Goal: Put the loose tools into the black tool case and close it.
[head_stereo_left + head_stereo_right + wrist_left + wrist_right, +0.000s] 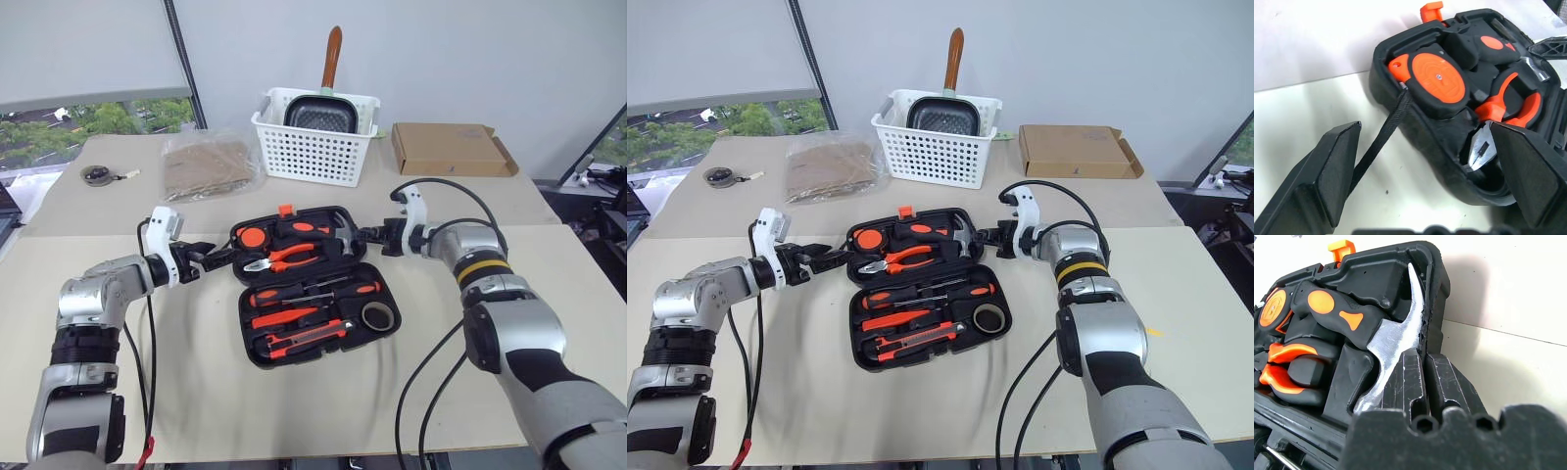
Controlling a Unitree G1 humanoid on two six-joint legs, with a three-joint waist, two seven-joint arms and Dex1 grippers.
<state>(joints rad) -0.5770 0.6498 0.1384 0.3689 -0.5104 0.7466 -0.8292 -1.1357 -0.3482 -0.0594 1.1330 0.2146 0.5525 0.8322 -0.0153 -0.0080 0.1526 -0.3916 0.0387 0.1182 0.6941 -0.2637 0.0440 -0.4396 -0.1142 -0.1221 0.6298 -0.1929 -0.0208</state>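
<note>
The black tool case (247, 345) lies open in the middle of the table, its orange latch (285, 210) on the far edge. In the near half rest a long screwdriver (315, 290), an all orange-red screwdriver (292, 316) and the utility knife (306, 340). The far half holds a tape measure (1437, 78), pliers (290, 257) and a hammer (1393, 342). My left gripper (220, 257) stands open at the far half's left corner, one finger on each side of that corner, with a black strap (1381, 139) between them. My right gripper (1424, 357) is shut on the far half's right rim beside the hammer head.
A white lattice basket (313, 149) with a pan stands at the back. A cardboard box (451, 149) lies to its right and a clear bag (206, 164) to its left. A small round object (95, 175) sits far left. A tape roll (377, 315) lies in the case.
</note>
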